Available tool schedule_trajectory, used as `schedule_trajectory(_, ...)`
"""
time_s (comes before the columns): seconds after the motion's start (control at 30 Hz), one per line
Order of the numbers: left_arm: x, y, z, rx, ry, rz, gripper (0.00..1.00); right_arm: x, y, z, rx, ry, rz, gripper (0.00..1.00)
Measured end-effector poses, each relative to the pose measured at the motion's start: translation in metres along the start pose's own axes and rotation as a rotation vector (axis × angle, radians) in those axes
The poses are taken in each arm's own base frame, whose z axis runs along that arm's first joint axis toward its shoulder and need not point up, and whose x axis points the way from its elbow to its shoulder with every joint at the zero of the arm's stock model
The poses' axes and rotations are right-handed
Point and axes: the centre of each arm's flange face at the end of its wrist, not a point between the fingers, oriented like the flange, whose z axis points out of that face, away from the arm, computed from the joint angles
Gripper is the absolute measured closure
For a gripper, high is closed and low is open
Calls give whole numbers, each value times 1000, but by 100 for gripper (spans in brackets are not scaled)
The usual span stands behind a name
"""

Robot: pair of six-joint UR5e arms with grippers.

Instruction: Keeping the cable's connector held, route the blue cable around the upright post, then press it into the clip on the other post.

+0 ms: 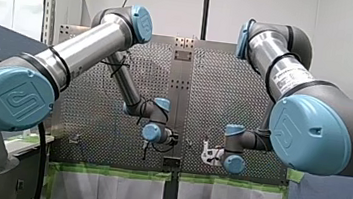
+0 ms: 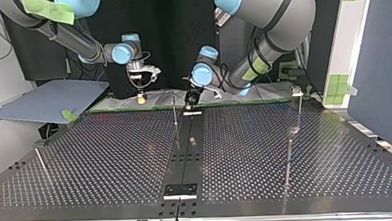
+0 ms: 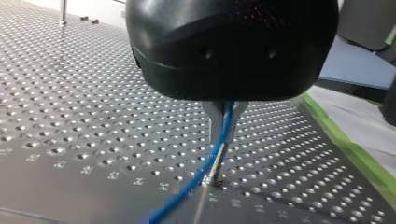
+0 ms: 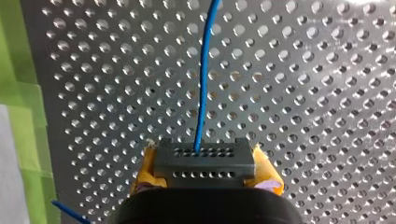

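Blue cable leaves the connector clamped in my right gripper; my left gripper, fingers closed, pinches it. Next, I judge: loop the upright post.

The perforated silver metal table is smooth and shiny. The thin blue cable has a smooth plastic sheath. The black rectangular connector block looks like matt plastic. Matt green tape lines the table's edge. The left arm's grey fingers are bare metal with a dull sheen.
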Motion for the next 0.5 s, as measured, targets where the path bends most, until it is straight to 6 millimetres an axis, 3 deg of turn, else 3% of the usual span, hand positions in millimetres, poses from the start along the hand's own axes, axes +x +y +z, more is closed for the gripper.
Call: schedule_trajectory(0.5, -11, 15, 9, -33, -6, -46, 100, 14, 27, 25, -28, 3, 4, 100)
